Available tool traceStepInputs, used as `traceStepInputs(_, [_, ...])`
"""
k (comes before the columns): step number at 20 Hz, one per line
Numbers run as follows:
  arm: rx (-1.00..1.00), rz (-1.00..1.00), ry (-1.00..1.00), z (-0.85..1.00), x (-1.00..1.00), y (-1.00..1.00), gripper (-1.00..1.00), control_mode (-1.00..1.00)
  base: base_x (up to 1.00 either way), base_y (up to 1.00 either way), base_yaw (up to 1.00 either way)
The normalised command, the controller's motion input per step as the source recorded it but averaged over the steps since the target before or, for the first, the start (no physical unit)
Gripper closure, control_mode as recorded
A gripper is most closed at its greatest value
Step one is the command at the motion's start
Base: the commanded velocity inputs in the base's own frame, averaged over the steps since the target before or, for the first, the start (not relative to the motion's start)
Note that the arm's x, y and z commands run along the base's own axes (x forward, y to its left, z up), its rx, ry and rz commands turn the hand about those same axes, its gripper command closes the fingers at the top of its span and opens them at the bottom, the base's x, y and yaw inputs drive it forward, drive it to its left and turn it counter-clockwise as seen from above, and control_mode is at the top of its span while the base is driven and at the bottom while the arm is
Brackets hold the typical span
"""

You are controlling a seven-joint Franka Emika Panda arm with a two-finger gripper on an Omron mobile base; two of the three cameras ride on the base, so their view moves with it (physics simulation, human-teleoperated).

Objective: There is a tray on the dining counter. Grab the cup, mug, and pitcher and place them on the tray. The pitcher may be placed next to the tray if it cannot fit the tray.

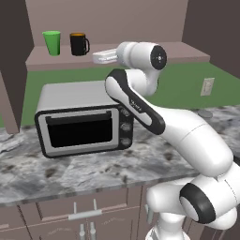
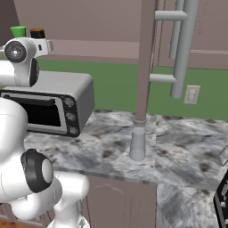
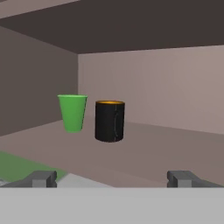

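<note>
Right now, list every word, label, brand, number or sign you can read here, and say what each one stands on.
There are none to read.
The toaster oven has three plain knobs, with no markings to make out.
The cup, the mug and the pitcher carry no print.
The wall switch plate is blank.

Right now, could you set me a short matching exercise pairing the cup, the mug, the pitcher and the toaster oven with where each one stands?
Things:
1. cup
2. mug
3. pitcher
4. toaster oven

Places:
A. on the marbled counter, under the shelf
B. on the marbled counter, at the foot of a brown post
C. on the shelf, left of its neighbour
D. on the shelf, right of its neighbour

Pairs: 1-C, 2-D, 3-B, 4-A
</note>
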Motion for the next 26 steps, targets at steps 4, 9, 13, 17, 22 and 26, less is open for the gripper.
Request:
traceStepInputs(4, [0.00,0.00,0.00,0.00,0.01,0.00,-1.00,-1.00,0.00,0.00,0.00])
traceStepInputs(9, [0.00,0.00,0.00,0.00,0.00,0.00,-1.00,-1.00,0.00,0.00,0.00])
traceStepInputs(13, [0.00,0.00,0.00,0.00,0.06,0.00,-1.00,-1.00,0.00,0.00,0.00])
traceStepInputs(17, [0.00,0.00,0.00,0.00,0.07,0.00,-1.00,-1.00,0.00,0.00,0.00])
traceStepInputs(22, [0.00,0.00,0.00,0.00,0.11,0.00,-1.00,-1.00,0.00,0.00,0.00])
traceStepInputs(26, [0.00,0.00,0.00,0.00,0.12,0.00,-1.00,-1.00,0.00,0.00,0.00])
